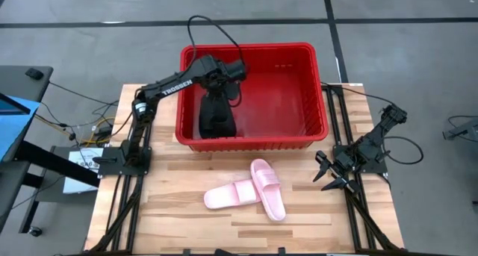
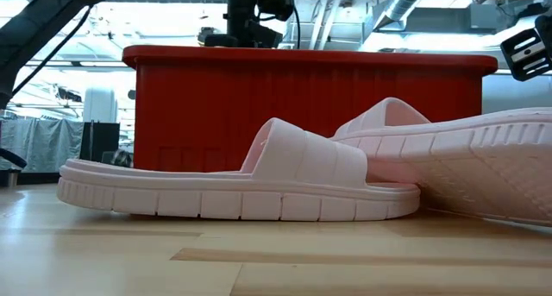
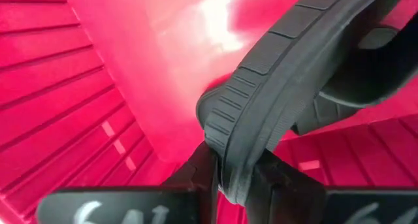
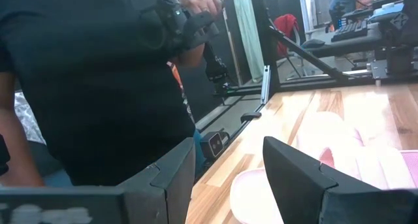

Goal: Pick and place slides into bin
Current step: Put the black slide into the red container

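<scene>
The red bin (image 1: 314, 84) stands at the table's far middle. My left gripper (image 1: 216, 98) reaches down into the bin's left part and is shut on a black slide (image 1: 217, 120), which also shows in the left wrist view (image 3: 274, 67). I cannot make out a second black slide. Two pale pink slides (image 1: 250, 190) lie on the table in front of the bin, one (image 2: 259, 184) flat on its sole, the other (image 2: 466, 171) crossing it and tilted. My right gripper (image 1: 328, 178) is open and empty at the table's right side, with the pink slides (image 4: 339, 159) in front of it. My left gripper pinches one end of the black slide's ribbed sole edge (image 3: 225, 149) between its two fingers (image 3: 196, 178). The fingers come from above, pointing down into the bin. The slide hangs below them inside the bin; whether its lower end touches the bin's floor I cannot tell.
The bin's slotted walls (image 3: 59, 93) stand close around my left gripper. A person in a dark shirt (image 4: 98, 87) stands beyond the table's edge. Cables and a device (image 1: 82, 159) lie left of the table. Bare wood (image 1: 172, 211) lies near the front edge.
</scene>
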Tool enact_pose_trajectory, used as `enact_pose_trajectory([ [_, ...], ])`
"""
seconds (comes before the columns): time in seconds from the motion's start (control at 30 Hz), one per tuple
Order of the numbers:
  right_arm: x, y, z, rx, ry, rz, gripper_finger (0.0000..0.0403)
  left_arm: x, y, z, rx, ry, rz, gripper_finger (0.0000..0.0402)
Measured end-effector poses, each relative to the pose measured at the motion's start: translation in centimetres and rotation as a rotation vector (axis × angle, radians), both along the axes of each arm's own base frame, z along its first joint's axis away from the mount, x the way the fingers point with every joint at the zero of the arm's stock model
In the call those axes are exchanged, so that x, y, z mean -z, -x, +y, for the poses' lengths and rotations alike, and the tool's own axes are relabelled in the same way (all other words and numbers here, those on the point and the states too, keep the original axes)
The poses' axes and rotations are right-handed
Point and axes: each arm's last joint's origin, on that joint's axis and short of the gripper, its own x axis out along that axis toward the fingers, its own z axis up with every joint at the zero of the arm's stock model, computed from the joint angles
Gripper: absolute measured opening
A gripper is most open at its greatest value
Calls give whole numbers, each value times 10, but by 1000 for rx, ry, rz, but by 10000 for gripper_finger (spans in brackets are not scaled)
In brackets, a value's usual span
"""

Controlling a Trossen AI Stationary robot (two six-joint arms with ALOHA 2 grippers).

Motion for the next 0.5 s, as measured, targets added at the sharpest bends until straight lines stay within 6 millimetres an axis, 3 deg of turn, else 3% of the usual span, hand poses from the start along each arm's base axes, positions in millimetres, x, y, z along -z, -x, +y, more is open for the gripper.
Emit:
enact_pose_trajectory([
  [0.5,0,0,0,0,0,0,173,3,-4,-3,11,17,-2,28],
])
